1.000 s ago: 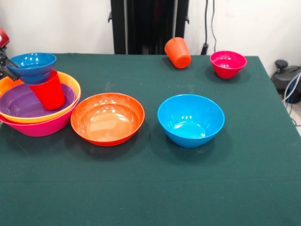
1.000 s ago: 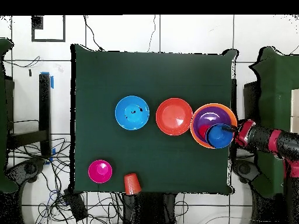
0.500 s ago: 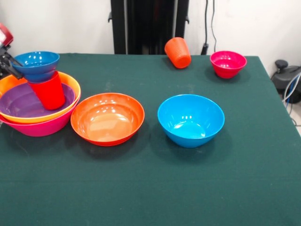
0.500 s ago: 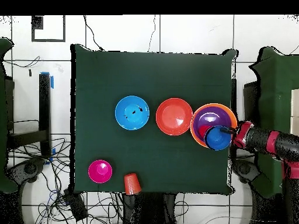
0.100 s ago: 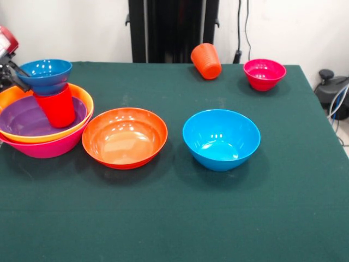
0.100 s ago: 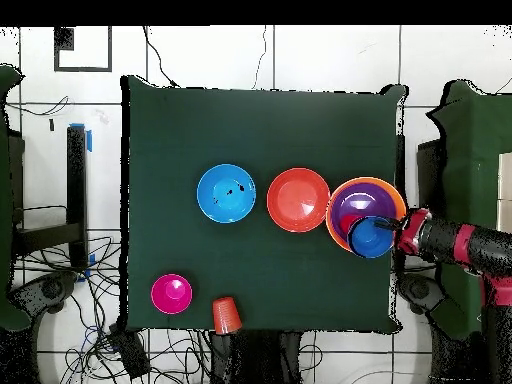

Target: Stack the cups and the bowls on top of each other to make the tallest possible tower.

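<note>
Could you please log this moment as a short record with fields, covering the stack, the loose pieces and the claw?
stack: pink bowl, yellow-orange bowl, purple bowl nested at the table edge
on stack: red cup upright in the purple bowl, small blue bowl on top of it
claw: claw at the small blue bowl's rim
loose bowls: orange bowl, blue bowl, magenta bowl
loose cup: orange cup, tipped over

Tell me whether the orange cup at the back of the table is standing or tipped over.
Tipped over. In the front view the orange cup lies on its side on the table, leaning at a slant, apart from the magenta bowl.
</note>
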{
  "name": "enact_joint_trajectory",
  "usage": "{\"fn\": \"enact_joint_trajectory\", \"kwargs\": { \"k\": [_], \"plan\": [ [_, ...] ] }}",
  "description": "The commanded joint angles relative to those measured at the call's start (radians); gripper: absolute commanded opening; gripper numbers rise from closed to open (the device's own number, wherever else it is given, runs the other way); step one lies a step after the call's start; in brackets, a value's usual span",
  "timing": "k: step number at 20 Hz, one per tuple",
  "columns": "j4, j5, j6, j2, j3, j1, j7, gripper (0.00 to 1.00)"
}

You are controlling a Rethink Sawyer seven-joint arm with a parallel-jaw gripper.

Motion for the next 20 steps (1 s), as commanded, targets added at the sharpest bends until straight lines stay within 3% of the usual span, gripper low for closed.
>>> {"fn": "enact_joint_trajectory", "kwargs": {
  "k": [1, 11, 12, 20],
  "plan": [
    [0.002, -0.043, 0.004, 0.049, -0.094, 0.07, -0.211, 0.0],
    [-0.011, -0.039, 0.021, 0.064, -0.101, 0.082, -0.229, 0.0],
    [-0.011, -0.031, 0.024, 0.068, -0.102, 0.081, -0.226, 1.0],
    [0.013, -0.043, 0.016, 0.047, -0.091, 0.072, -0.235, 1.0]
  ]
}}
